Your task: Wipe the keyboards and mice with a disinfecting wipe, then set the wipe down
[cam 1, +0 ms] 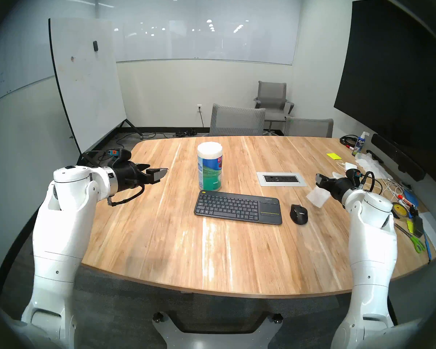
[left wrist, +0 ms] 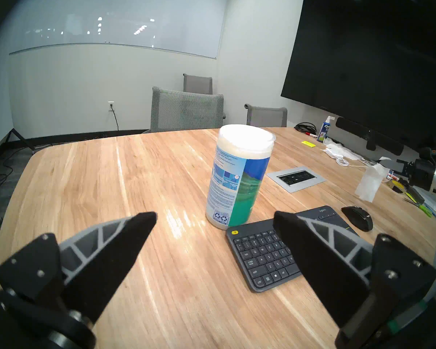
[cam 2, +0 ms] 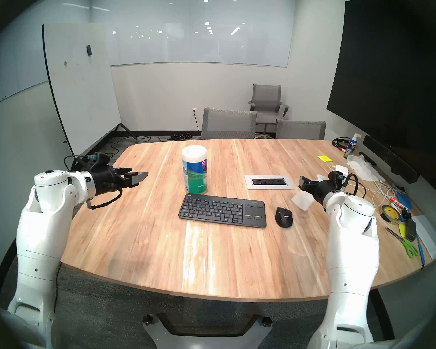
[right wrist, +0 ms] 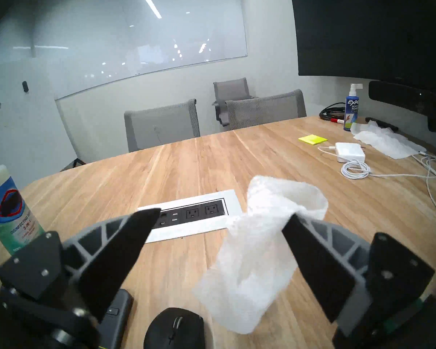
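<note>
- Wood bench (cam 1: 161, 240): keyboard (cam 1: 237, 207) central, its near side bare to the edge.
- Mouse (cam 1: 298, 213) just right of keyboard.
- Right end effector (right wrist: 220, 221) spread; wipe (right wrist: 252, 260) clings to one finger.
- Left end effector (left wrist: 214, 217) spread, empty, left of keyboard.

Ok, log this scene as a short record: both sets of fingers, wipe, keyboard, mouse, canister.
left fingers: apart, empty
right fingers: apart
thin white wipe: draped on one right finger, hanging above wooden table
dark-grey flat keyboard: lying on table
black rounded mouse: right of keyboard, apart
white-lidded blue-green canister: upright behind keyboard
</note>
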Available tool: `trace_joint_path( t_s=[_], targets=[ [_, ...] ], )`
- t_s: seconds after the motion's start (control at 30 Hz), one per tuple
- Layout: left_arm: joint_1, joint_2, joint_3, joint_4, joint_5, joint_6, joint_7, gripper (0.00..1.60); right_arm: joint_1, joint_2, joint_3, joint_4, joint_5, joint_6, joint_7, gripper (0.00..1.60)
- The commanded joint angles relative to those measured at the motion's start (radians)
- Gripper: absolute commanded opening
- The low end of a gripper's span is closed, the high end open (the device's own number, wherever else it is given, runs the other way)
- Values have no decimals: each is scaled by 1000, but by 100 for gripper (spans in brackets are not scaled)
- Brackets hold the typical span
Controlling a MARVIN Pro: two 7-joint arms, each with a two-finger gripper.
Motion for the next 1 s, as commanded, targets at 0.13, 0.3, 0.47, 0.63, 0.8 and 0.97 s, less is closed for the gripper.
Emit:
trace_joint_path(
  t_s=[0.13, 0.3, 0.47, 0.63, 0.8, 0.97],
  targets=[
    [-12, -2, -3, -24, -2, -3, 1, 160, 9, -11, 14, -14, 11, -56, 8, 160],
    [-12, -2, -3, -24, -2, -3, 1, 160, 1, -17, 26, -20, 21, -85, 23, 160],
    [-12, -2, -3, -24, -2, -3, 1, 160, -7, -39, 31, -44, 1, -91, -12, 160],
    [-12, -2, -3, -24, -2, -3, 1, 160, -3, -50, 32, -32, -7, -110, -25, 160],
    [-12, -2, -3, -24, -2, -3, 1, 160, -2, -54, 29, -23, -22, -123, -38, 160],
    [-12, -2, -3, -24, -2, -3, 1, 160, 1, -63, 32, -21, -33, -124, -55, 160]
  ],
)
